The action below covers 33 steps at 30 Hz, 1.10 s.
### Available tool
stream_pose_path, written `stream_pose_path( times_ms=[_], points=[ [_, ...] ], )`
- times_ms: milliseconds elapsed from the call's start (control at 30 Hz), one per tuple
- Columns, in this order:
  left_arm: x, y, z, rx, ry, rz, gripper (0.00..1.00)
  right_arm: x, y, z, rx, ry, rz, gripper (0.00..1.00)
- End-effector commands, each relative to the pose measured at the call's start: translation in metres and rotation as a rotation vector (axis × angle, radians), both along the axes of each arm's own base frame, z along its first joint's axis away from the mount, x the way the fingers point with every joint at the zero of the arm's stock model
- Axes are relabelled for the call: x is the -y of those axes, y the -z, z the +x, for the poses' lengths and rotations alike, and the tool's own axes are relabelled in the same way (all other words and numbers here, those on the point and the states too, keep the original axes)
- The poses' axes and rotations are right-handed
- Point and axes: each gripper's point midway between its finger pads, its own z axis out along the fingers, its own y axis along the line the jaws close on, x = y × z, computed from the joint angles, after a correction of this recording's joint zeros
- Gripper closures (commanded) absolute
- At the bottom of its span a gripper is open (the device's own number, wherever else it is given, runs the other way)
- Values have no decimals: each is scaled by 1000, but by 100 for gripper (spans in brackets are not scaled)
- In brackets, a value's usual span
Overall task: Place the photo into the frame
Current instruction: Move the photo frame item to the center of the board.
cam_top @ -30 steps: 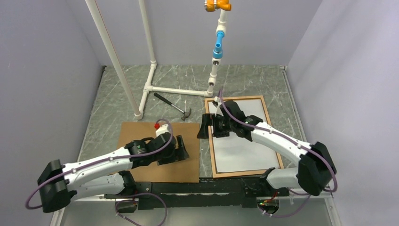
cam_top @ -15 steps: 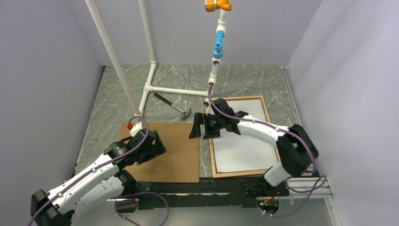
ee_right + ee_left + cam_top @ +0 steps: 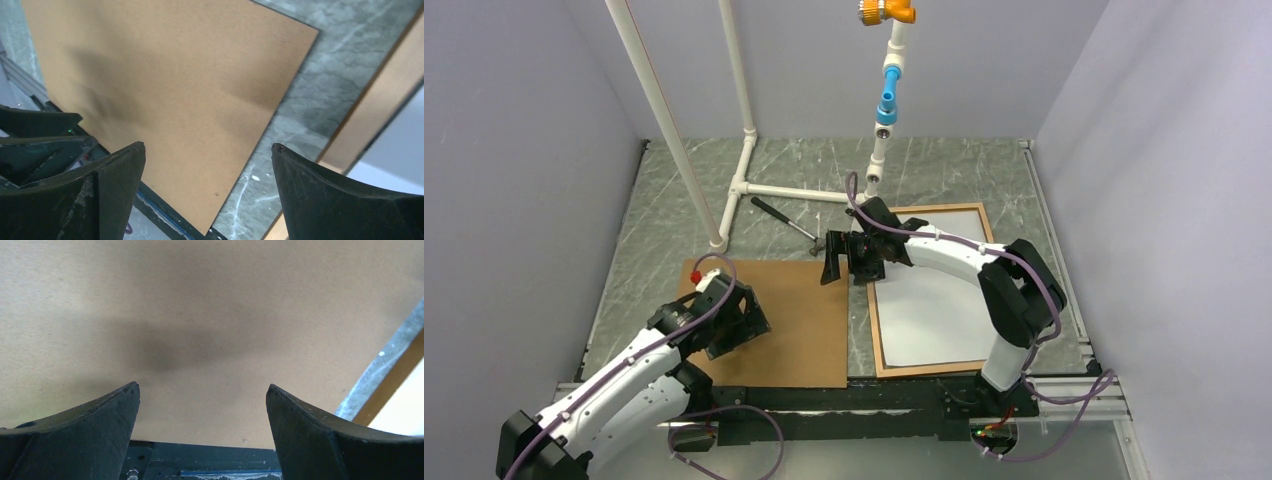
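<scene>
The frame (image 3: 880,335), thin orange-brown wood, lies flat on the right of the table. Inside its rails lies the photo (image 3: 934,310), showing only a plain white face. My right gripper (image 3: 834,258) hangs open off the frame's far left corner, above the brown backing board's (image 3: 809,320) far right corner. Its wrist view shows the board (image 3: 175,85), a frame rail (image 3: 380,115) and empty space between the fingers of the right gripper (image 3: 208,147). My left gripper (image 3: 739,325) stands open over the board's left part; nothing is in the left gripper (image 3: 202,390) above the board (image 3: 200,315).
A hammer (image 3: 792,226) lies behind the board. A white pipe stand (image 3: 744,185) with a blue and orange fitting (image 3: 886,100) rises at the back. The black base rail (image 3: 844,400) runs along the near edge. Grey walls close in both sides.
My left gripper has drawn back leftward across the board. The right gripper has moved left and farther back, off the frame toward the board's far corner. Both stayed open.
</scene>
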Motion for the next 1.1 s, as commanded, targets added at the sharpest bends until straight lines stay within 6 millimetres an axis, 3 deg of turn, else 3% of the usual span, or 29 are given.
stream_pose_path(
  times_ms=[0, 267, 533, 800, 1067],
  points=[
    [-21, 6, -1, -51, -44, 73, 1, 14, -3, 0, 1, 61, -69, 2],
    [-60, -4, 36, -51, -156, 181, 1, 17, 18, -27, -71, 86, -94, 1],
    [-129, -26, 72, 43, -377, 195, 1, 10, 31, -47, -124, 99, -62, 1],
    [-198, -8, 60, -54, -639, 253, 1, 12, 40, -55, -144, 114, -78, 1],
    [-225, 16, 55, -65, -788, 254, 1, 7, 49, -60, -177, 118, -62, 1]
  ],
)
